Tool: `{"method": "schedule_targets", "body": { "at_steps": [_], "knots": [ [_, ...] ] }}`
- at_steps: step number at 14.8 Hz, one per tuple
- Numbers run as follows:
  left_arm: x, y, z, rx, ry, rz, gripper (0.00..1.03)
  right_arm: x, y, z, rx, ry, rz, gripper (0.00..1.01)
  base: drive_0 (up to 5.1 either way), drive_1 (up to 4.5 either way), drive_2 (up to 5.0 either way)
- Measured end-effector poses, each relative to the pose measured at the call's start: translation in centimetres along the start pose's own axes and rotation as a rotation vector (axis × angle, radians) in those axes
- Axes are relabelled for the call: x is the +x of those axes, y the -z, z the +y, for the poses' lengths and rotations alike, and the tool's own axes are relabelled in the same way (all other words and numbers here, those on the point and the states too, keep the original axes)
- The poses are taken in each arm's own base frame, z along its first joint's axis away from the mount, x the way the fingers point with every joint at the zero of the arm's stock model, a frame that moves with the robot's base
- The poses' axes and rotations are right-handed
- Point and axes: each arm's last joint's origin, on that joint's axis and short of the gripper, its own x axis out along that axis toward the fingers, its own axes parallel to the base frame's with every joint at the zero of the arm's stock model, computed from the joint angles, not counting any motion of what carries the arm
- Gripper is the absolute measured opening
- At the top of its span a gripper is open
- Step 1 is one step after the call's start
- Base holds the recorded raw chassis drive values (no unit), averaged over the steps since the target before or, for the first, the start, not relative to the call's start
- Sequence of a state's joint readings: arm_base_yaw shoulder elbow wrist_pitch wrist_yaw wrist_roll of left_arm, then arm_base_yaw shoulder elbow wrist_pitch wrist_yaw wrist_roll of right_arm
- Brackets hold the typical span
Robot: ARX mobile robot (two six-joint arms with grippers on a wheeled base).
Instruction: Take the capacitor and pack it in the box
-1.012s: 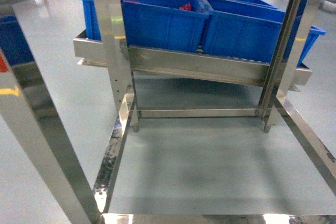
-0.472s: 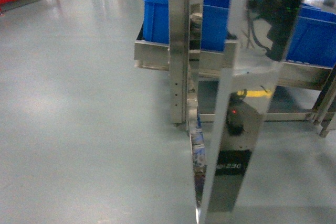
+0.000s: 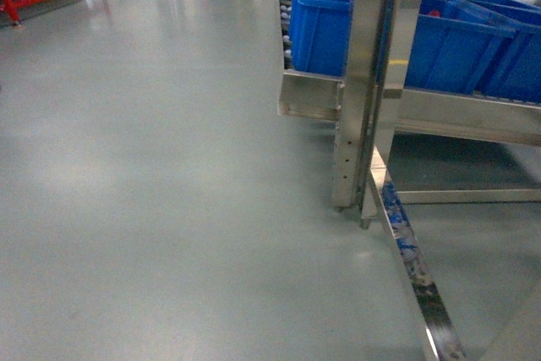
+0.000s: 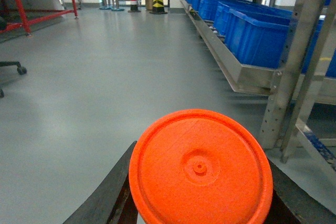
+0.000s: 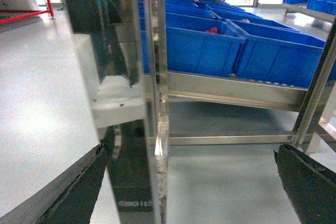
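Gripping the orange-topped capacitor [image 4: 200, 167], the left gripper [image 4: 199, 203] has a dark finger on each side of it. The right gripper [image 5: 189, 192] is spread wide, just before the steel rack post [image 5: 152, 93]. Beyond that post, blue bins [image 5: 236, 45] sit on the rack's shelf.
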State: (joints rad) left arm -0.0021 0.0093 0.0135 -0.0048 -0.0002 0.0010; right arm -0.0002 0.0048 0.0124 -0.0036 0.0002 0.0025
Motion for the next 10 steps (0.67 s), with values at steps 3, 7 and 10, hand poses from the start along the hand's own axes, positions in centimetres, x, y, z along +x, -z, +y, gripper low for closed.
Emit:
{"method": "schedule_targets", "body": {
  "at_steps": [3, 7, 10],
  "knots": [
    [0.00, 0.03, 0.00, 0.000, 0.000, 0.003, 0.45, 0.00, 0.01, 0.00, 0.000, 0.000, 0.002, 0.98, -5.0, 2.41, 2.4],
    [0.00, -0.01, 0.00, 0.000, 0.000, -0.001, 0.45, 0.00, 0.00, 0.00, 0.000, 0.001, 0.000, 0.98, -5.0, 2.44, 2.4],
    [0.00, 0.01, 0.00, 0.000, -0.001, 0.001, 0.45, 0.00, 0.00, 0.00, 0.000, 0.000, 0.000, 0.98, -5.0, 2.44, 2.4]
  ]
}}
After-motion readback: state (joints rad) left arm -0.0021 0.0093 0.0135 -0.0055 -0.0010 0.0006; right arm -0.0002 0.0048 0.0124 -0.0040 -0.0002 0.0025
